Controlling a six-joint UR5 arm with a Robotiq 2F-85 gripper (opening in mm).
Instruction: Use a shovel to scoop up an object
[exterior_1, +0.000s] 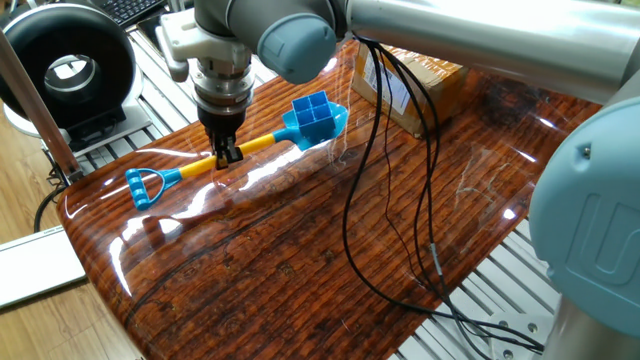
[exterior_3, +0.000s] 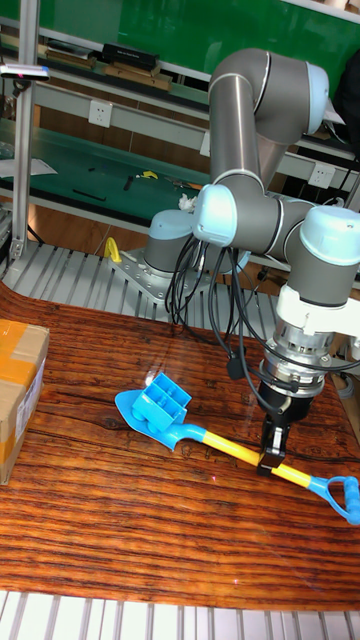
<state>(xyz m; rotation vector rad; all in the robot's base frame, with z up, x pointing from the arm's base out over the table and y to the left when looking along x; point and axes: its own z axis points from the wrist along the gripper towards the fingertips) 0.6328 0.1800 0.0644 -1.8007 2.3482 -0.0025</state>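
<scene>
Fixed view: shovel is held up above the tabletop, light-blue blade toward the cardboard box, blue D-loop end nearest the tabletop's near-left edge. Small blue four-compartment tray sits on the blade, tilted. Tool comes straight down on the yellow shaft at about mid-length, fingers closed around it. Tall fixed view agrees: tray on the blade, tool clamped on the shovel shaft, loop end off to the right. Cardboard box stands apart from the blade. Black cables hang from the arm and trail across the wood.
</scene>
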